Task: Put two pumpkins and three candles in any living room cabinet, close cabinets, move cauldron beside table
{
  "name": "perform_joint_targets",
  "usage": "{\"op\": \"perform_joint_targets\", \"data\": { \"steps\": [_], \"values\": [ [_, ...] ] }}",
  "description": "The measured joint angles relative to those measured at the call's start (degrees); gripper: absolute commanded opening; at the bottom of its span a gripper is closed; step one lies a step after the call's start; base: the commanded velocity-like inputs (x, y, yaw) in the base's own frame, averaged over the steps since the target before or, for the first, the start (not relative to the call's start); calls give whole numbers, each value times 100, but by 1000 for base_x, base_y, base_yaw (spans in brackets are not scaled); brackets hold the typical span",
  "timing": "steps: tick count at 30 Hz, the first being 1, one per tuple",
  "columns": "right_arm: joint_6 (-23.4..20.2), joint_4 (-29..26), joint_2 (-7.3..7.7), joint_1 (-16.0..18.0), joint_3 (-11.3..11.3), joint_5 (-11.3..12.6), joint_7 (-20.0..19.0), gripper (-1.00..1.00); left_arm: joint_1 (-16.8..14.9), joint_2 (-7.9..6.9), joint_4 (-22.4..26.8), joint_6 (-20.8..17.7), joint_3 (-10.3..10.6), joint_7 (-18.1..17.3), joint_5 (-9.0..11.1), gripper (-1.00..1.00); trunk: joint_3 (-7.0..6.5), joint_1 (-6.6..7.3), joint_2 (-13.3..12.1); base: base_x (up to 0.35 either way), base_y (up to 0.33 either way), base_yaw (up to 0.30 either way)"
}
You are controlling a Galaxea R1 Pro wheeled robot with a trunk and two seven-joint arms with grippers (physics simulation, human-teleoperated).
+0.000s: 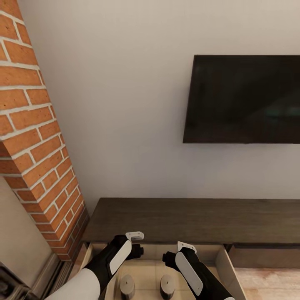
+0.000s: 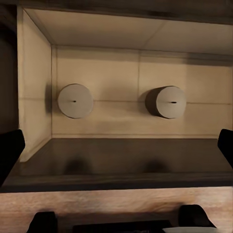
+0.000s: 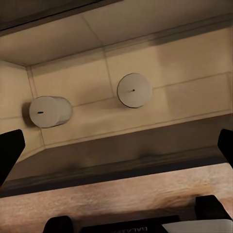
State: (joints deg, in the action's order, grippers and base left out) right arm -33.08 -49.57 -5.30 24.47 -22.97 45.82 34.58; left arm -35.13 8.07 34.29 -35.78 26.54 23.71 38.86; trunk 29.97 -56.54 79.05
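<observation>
So both tools (image 1: 139, 243) (image 1: 177, 252) hang spread and empty over the open cabinet drawer (image 1: 225, 262) holding two candles (image 1: 127, 285) (image 1: 167, 285); I'd leave it open for the remaining items.

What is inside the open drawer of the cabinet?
Two candles stand apart on the drawer floor. The near part is cut off in the head view.

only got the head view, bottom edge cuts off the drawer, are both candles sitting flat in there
Observer: Yes. In the left wrist view one candle and the other candle stand upright on the drawer floor, wicks up.
Operator: anything between them
Observer: Just bare drawer floor.
Operator: grippers holding anything
Observer: No. The left gripper and right gripper are open, fingers spread wide above the drawer's front edge.
</observation>
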Motion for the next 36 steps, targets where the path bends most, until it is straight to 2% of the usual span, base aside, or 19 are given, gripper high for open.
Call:
{"op": "perform_joint_targets", "data": {
  "steps": [28,36],
  "values": [
    [0,-2,0,0,0,0,0,100,1,-16,-18,0,-4,0,-18,100,-503,615,-1124,-1,0,0],
    [0,-2,0,0,0,0,4,100,0,-18,-18,0,0,0,-18,100,-647,788,-1445,-228,0,0]
  ]
}}
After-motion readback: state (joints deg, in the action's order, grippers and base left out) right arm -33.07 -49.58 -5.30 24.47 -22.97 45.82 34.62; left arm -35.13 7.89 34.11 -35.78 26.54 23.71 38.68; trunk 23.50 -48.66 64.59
